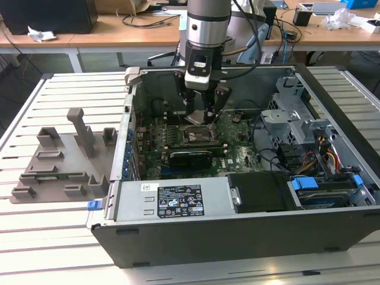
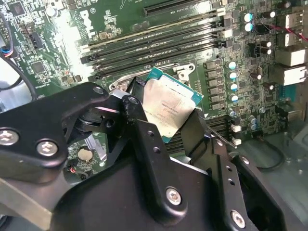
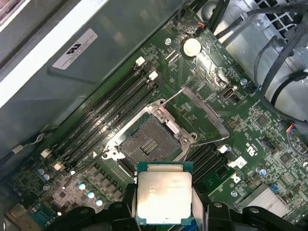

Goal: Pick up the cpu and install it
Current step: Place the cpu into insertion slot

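Black two-finger gripper [image 1: 201,116] clamped on the small square silver-topped cpu [image 3: 164,195], gripping its edges. Chip hangs over the green motherboard [image 3: 250,125], near the open dark socket frame [image 3: 150,141], not seated.

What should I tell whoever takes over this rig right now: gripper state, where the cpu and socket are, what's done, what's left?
Gripper: fingers shut on the cpu, gripping two opposite edges.
Position: inside the open computer case, above the motherboard, cpu held close beside the socket.
Socket: open and empty, contacts exposed.
Grey tray: on the table outside the case, at the exterior view's left.
Done: cpu is picked up.
Left: cpu not yet seated in the socket.
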Tool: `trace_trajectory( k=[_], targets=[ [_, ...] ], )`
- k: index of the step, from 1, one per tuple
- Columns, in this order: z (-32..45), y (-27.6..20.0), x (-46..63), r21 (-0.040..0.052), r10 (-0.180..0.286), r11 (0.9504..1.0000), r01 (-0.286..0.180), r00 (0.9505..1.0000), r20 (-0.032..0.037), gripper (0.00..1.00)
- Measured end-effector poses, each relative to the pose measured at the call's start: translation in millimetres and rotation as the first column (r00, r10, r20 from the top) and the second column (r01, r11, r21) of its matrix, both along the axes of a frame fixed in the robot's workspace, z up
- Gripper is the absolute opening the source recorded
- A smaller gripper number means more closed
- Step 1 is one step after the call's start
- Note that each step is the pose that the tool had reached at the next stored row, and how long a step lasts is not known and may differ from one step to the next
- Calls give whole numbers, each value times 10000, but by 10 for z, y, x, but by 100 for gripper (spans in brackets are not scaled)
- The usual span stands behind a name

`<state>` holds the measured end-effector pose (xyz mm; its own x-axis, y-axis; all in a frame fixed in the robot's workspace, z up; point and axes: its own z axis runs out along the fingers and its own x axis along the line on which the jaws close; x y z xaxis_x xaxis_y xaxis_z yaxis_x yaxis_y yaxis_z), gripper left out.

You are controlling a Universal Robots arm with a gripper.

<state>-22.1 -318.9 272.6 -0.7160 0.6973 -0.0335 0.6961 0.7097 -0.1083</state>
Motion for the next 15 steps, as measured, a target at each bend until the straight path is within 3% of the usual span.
trace_trajectory(
  k=[15],
  targets=[
    [-4,0,0,-1,-1068,9943,1068,9943,0,54]
  ],
)
